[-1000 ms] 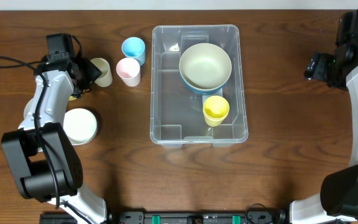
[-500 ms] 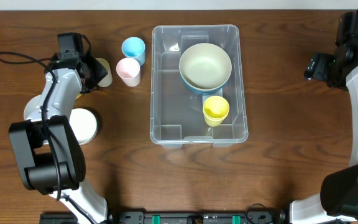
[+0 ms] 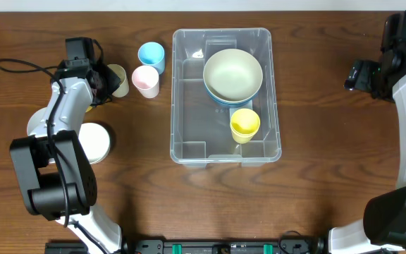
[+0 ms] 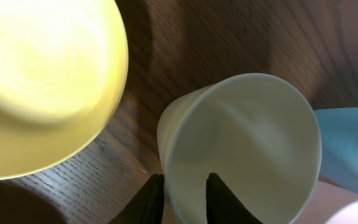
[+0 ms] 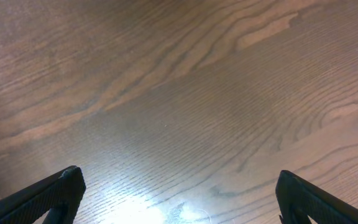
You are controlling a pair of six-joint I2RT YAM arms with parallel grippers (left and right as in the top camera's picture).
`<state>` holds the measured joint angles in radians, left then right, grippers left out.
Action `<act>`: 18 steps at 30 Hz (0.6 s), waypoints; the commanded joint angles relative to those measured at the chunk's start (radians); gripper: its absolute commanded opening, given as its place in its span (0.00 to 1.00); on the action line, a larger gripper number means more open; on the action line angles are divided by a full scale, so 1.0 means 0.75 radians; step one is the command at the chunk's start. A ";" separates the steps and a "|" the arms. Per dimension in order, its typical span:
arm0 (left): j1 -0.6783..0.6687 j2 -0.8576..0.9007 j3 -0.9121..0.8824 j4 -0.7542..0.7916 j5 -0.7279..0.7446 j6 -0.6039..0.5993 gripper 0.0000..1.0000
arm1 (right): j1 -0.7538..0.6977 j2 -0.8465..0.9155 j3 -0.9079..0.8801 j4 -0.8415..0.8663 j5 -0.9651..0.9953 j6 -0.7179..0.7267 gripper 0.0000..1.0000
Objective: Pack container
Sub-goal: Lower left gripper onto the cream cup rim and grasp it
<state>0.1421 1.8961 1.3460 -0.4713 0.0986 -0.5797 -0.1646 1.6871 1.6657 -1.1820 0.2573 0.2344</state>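
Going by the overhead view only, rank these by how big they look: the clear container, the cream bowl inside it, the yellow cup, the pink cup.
1. container
2. cream bowl
3. yellow cup and pink cup: these look about the same size, so they are not ranked against each other.

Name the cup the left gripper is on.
The pale cream plastic cup, leftmost of all: the left gripper straddles its rim. The blue cup, pink cup and yellow cup stand free.
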 commanded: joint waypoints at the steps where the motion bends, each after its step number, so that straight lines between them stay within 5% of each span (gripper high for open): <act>1: 0.004 0.009 -0.011 -0.011 -0.007 -0.002 0.24 | -0.007 -0.021 0.018 0.001 0.000 0.021 0.99; 18: 0.072 0.008 -0.011 -0.028 -0.007 0.056 0.08 | -0.007 -0.022 0.018 0.001 0.000 0.021 0.99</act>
<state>0.1802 1.8965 1.3460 -0.4885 0.0982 -0.5716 -0.1646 1.6871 1.6657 -1.1820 0.2573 0.2344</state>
